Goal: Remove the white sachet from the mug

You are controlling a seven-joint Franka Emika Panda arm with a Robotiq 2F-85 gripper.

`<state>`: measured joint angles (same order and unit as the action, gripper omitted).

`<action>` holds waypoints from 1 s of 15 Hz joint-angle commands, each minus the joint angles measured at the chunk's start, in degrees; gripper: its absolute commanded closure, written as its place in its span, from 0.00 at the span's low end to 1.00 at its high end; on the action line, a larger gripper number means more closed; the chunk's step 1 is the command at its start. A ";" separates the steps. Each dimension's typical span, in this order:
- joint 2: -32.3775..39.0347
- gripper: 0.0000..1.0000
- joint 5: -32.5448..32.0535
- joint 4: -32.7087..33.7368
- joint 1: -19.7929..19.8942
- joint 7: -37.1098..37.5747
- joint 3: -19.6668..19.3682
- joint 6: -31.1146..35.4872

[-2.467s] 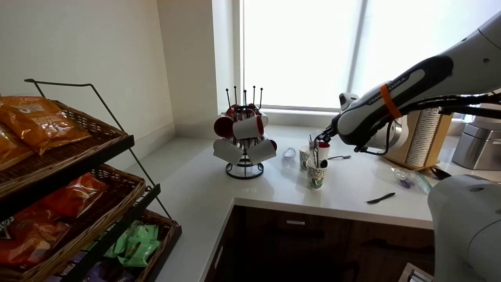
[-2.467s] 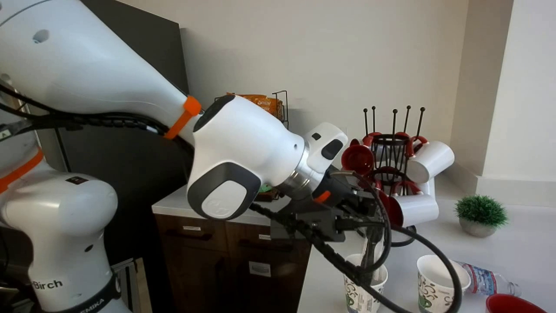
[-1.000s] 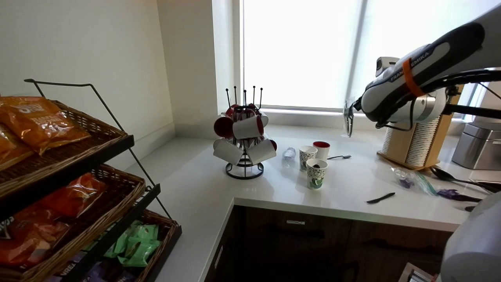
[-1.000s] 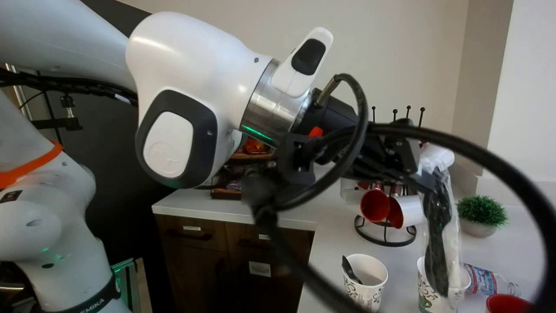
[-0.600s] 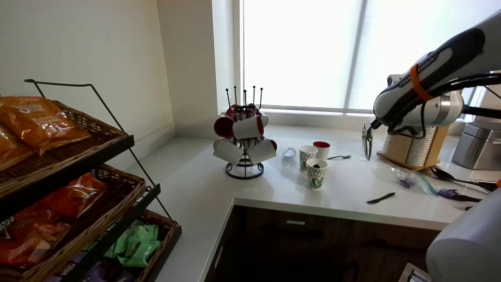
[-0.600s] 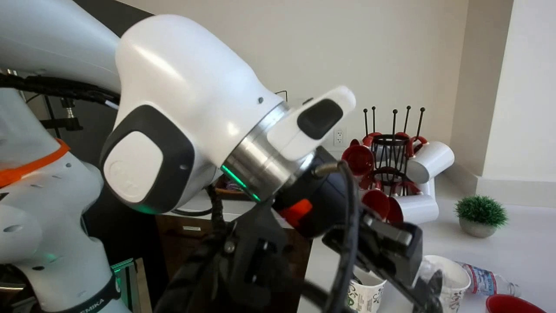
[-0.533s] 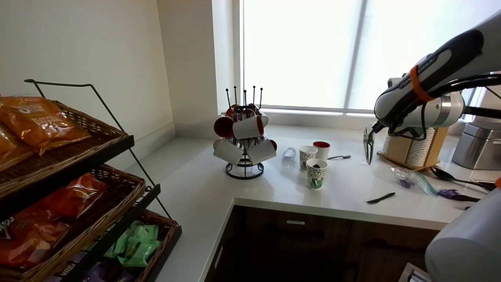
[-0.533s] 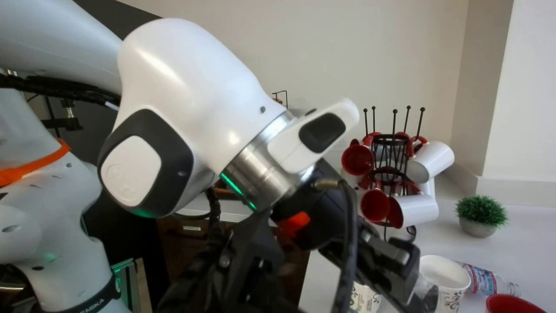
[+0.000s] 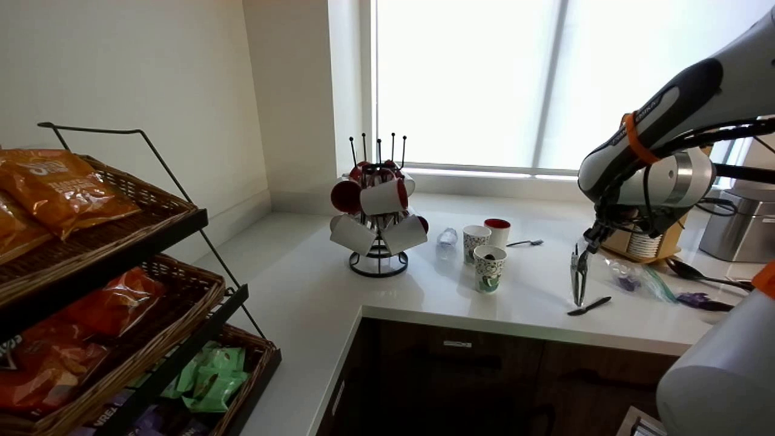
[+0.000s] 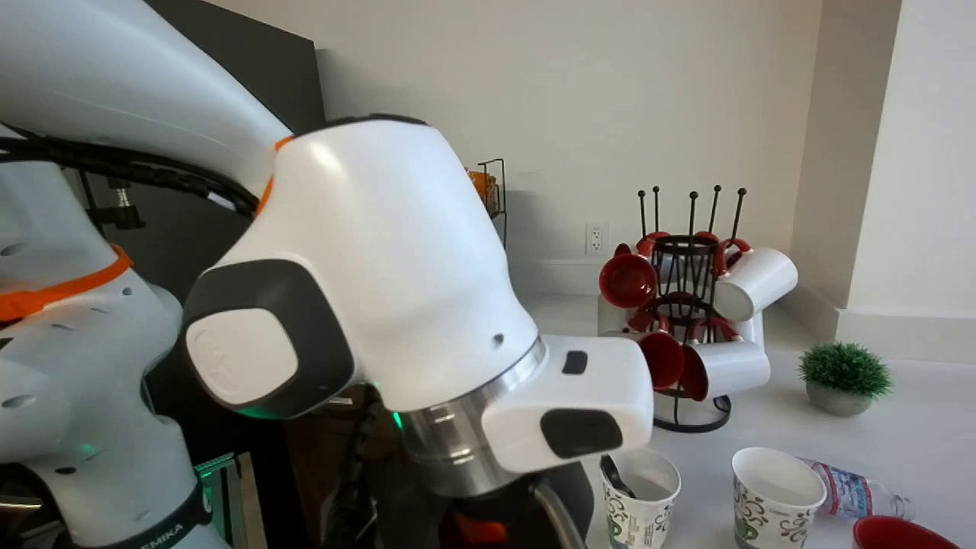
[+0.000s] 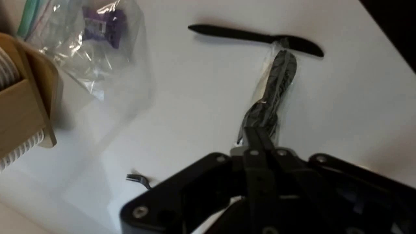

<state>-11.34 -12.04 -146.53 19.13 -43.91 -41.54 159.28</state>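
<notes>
My gripper point(image 9: 588, 243) is shut on the top end of the white sachet point(image 9: 579, 278), a thin clear wrapper with black cutlery and a pale strip inside. The wrist view shows the fingertips point(image 11: 258, 130) together on the sachet point(image 11: 273, 87). It hangs nearly upright over the counter. Its low end overlaps the black knife in view; I cannot tell whether it touches. The mug point(image 9: 488, 280), a pale cup with a greenish pattern, stands upright well away from the gripper. It also shows in an exterior view point(image 10: 642, 522), with a black spoon point(image 10: 618, 479) in it.
A second patterned cup point(image 9: 475, 245), a red-lined mug point(image 9: 497, 227) and a bottle point(image 10: 842, 488) stand or lie near the mug. A mug rack point(image 9: 378, 224) is beyond. A black knife point(image 11: 234, 33), a clear bag point(image 11: 104, 48) and a wooden dispenser point(image 11: 19, 110) are near the gripper.
My gripper has lifted the white sachet out of the mug, carried it away past the cups towards the dispenser side, then lowered it towards the knife. The spoon has stayed in the mug.
</notes>
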 commanded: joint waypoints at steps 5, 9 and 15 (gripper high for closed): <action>5.20 0.37 1.37 1.98 1.18 2.53 2.54 1.15; 5.41 0.07 -0.18 1.35 1.71 3.52 5.41 8.05; 3.50 0.00 0.49 0.53 0.22 6.49 7.13 8.61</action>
<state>-6.41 -11.80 -144.95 19.71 -40.06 -35.66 169.67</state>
